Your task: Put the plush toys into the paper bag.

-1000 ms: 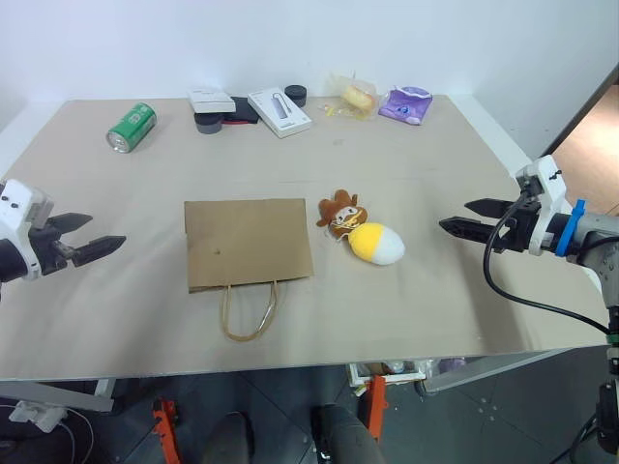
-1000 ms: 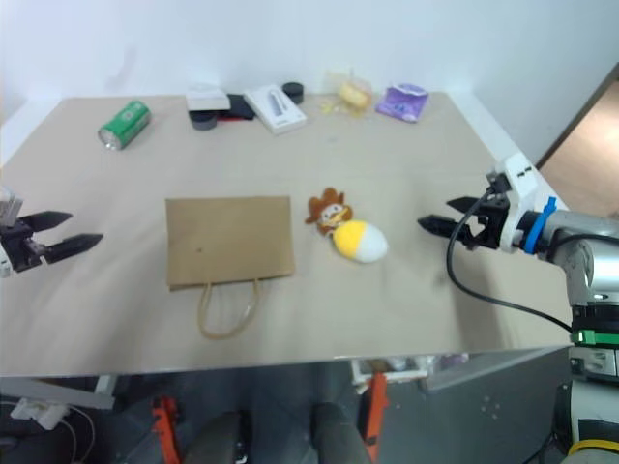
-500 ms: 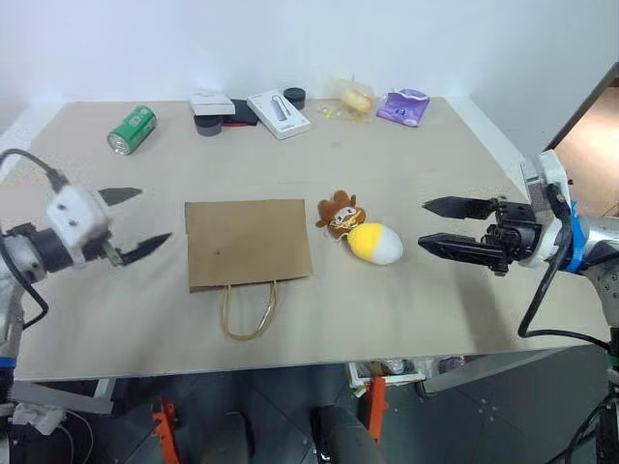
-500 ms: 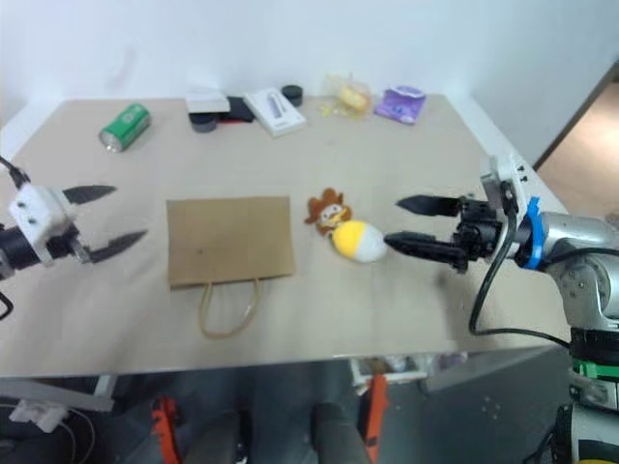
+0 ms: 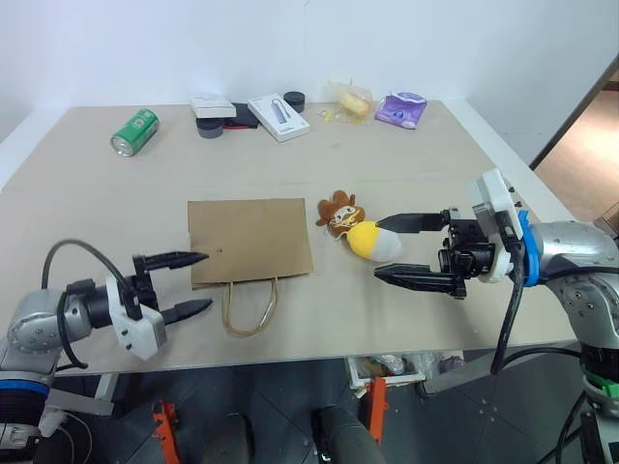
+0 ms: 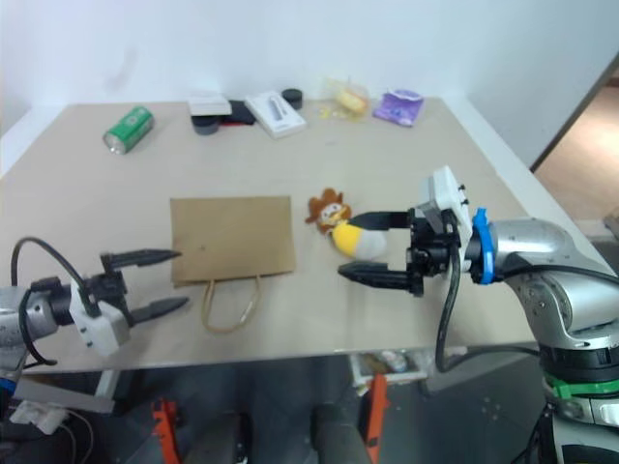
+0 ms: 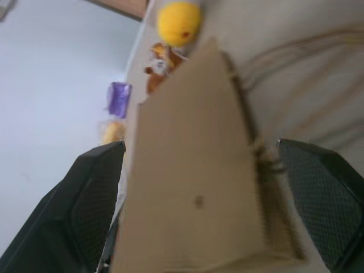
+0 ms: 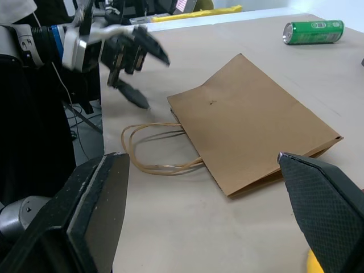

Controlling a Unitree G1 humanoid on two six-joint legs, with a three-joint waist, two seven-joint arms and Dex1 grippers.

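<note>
Both wide open, nothing held: left end effector (image 5: pixel 184 285) at the flat paper bag's (image 5: pixel 250 243) near corner, right end effector (image 5: pixel 398 249) flanking the yellow-and-white egg plush (image 5: pixel 373 242) beside the brown plush (image 5: pixel 338 214). Risk: bag sliding across the surface (image 5: pixel 435 155), mouth staying shut; egg squirting free.

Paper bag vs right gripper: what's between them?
The two plush toys: brown plush toy and yellow-and-white egg toy, touching, between paper bag and open right gripper, left eye view.
</note>
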